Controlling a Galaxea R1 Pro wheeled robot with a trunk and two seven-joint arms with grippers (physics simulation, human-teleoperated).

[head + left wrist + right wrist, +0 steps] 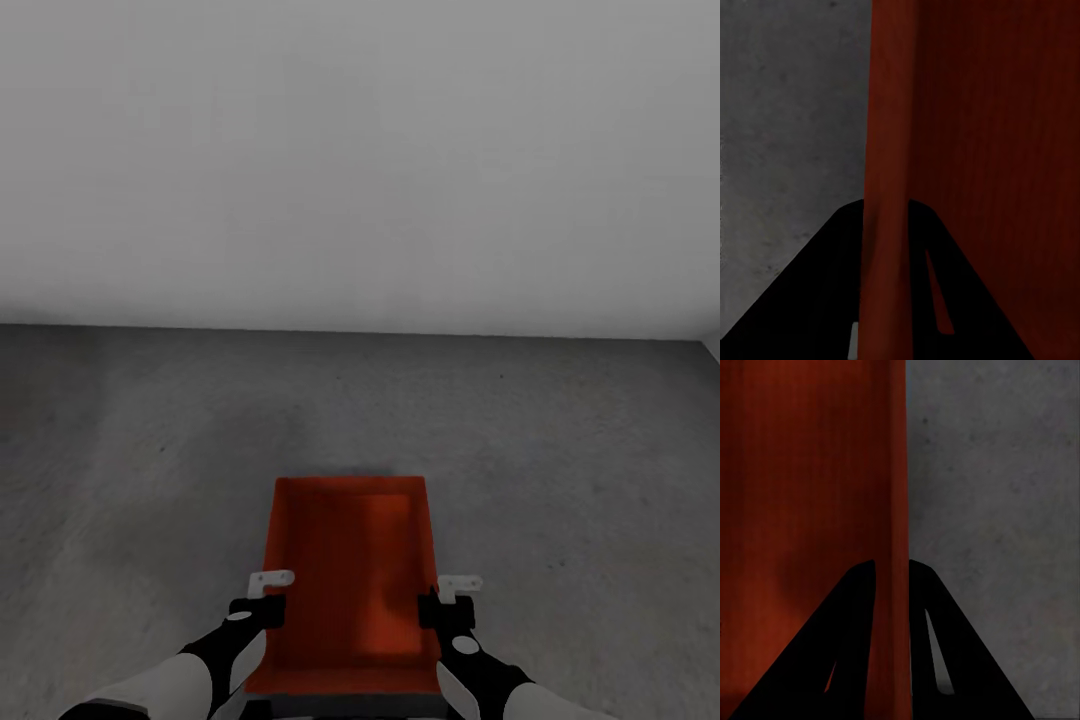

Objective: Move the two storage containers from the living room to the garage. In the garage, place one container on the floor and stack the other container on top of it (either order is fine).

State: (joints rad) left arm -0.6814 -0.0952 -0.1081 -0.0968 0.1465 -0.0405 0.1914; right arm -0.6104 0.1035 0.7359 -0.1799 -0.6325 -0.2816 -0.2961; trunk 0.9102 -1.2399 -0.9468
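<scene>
1. Head view: one orange-red bin is carried low in front of the robot, open top up, above a grey concrete floor. A plain white wall stands beyond it.
2. Head view: the left gripper sits at the bin's left long wall and the right gripper at its right long wall, about level with each other.
3. Left wrist view: the bin has its thin side wall running between the two dark fingers of the left gripper. The jaws are clamped on that wall, with the floor to its outer side.
4. Right wrist view: the right gripper pinches the opposite wall of the bin the same way, jaws closed against it, with the floor outside.
5. Wrist views show the fine ribbing of the bin walls, which the head view does not resolve.
6. No legible writing, brand or label on the bin or grippers.
</scene>
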